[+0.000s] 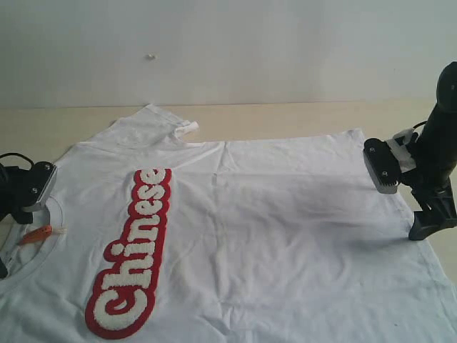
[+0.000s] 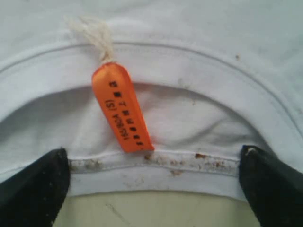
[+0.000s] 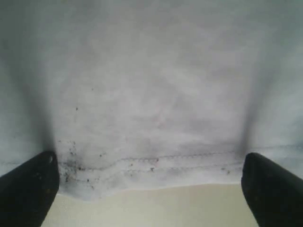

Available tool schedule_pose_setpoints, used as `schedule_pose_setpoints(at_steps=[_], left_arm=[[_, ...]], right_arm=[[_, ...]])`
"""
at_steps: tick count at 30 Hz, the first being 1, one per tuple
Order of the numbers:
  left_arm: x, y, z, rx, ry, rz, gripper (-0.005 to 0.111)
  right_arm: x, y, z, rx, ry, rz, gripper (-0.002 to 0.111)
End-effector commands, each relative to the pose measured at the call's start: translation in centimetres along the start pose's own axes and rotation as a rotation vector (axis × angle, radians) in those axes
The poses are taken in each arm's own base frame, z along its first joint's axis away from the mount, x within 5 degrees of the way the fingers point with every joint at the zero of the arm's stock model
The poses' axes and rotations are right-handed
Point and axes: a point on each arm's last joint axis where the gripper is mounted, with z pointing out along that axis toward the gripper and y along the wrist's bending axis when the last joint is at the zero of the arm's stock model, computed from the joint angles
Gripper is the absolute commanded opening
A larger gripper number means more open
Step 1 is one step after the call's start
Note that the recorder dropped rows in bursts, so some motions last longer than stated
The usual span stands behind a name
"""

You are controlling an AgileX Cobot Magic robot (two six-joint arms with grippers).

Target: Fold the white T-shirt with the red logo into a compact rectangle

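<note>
The white T-shirt (image 1: pixel 271 229) lies flat, front up, collar at the left and hem at the right. The red logo (image 1: pixel 132 250) spelling "Chinese" runs along the chest. My left gripper (image 2: pixel 154 184) stands open at the collar, its fingertips (image 2: pixel 35 184) wide apart over the stained back collar rim (image 2: pixel 156 163), and the orange neck tag (image 2: pixel 122 108) lies just beyond. My right gripper (image 3: pixel 151 189) stands open at the speckled bottom hem (image 3: pixel 156 165), the cloth edge lying between its fingertips (image 3: pixel 272 189). Neither holds any cloth.
The beige table (image 1: pixel 285 118) shows behind the shirt and under both edges. The far sleeve (image 1: pixel 153 125) lies bunched at the back left. The right arm (image 1: pixel 432 164) rises at the table's right side, and a pale wall stands behind.
</note>
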Motion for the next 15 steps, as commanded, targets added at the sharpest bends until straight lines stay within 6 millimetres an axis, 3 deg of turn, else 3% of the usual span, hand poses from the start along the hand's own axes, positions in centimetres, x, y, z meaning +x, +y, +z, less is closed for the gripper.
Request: schedule_pose_setpoints(at_steps=[1, 15], left_arm=[[0.49, 0.07, 1.57, -0.013, 0.031, 0.015, 0.093], [0.49, 0.07, 1.57, -0.013, 0.031, 0.015, 0.093]], right_arm=[[0.11, -0.45, 0.34, 0.037, -0.005, 0.011, 0.104], [0.1, -0.6, 0.34, 0.053, -0.006, 0.013, 0.104]])
